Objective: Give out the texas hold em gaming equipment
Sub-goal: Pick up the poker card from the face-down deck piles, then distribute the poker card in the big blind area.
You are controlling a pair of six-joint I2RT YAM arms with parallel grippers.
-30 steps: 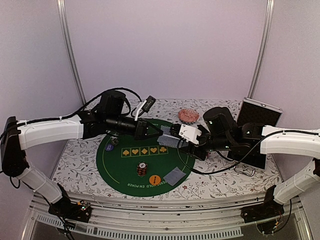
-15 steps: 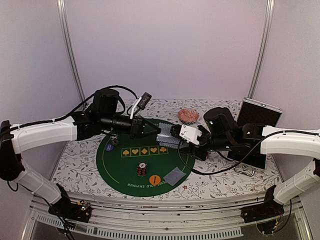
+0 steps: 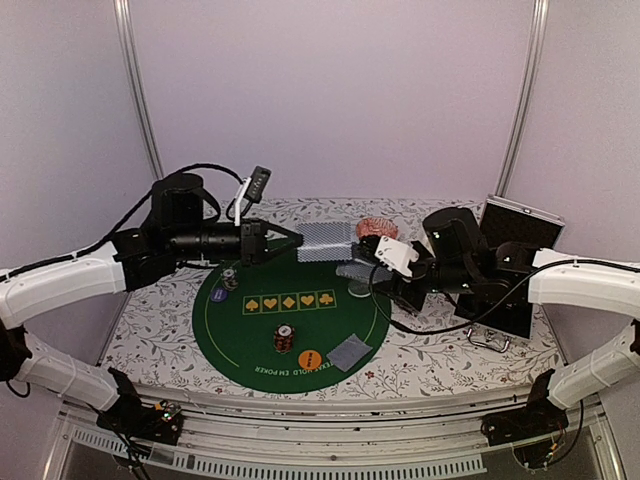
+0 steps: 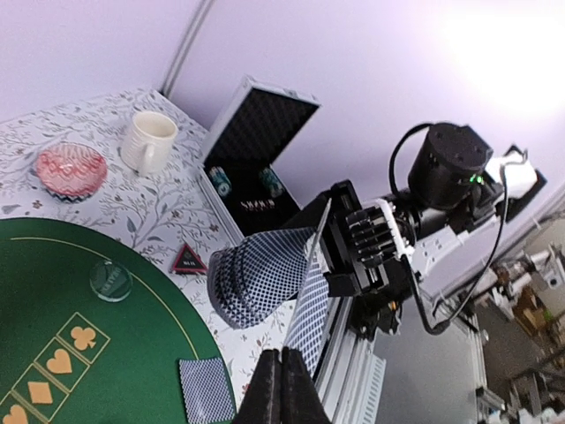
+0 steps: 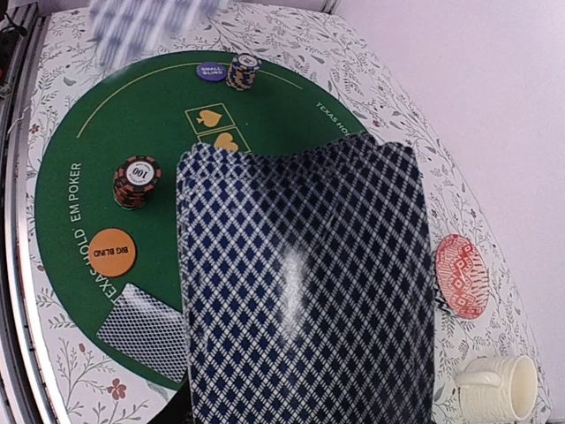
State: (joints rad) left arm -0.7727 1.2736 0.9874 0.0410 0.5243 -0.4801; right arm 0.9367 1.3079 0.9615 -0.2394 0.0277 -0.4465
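My left gripper (image 3: 297, 240) (image 4: 281, 380) is shut on a single grey-blue-backed playing card (image 3: 328, 241) (image 4: 314, 309), held in the air over the far edge of the green poker mat (image 3: 250, 330). To its right, my right gripper (image 3: 375, 266) is shut on the bowed deck of cards (image 3: 356, 270) (image 5: 305, 283) (image 4: 256, 281), which hides its fingers in the right wrist view. On the mat lie two chip stacks (image 3: 284, 338) (image 3: 230, 279), an orange button (image 3: 310, 358), a blue button (image 3: 218, 294) and face-down cards (image 3: 350, 352). A pale-green button (image 4: 110, 281) and a triangular marker (image 4: 189, 260) show in the left wrist view.
A pink-patterned bowl (image 3: 377, 230) and a cream mug (image 4: 148, 141) stand on the flowered cloth beyond the mat. An open black case (image 3: 518, 235) stands at the back right, behind my right arm. A cable hangs in the air from the right arm.
My left gripper has drawn back to the left and risen, carrying one card away from the deck. The right gripper with the deck has shifted slightly right.
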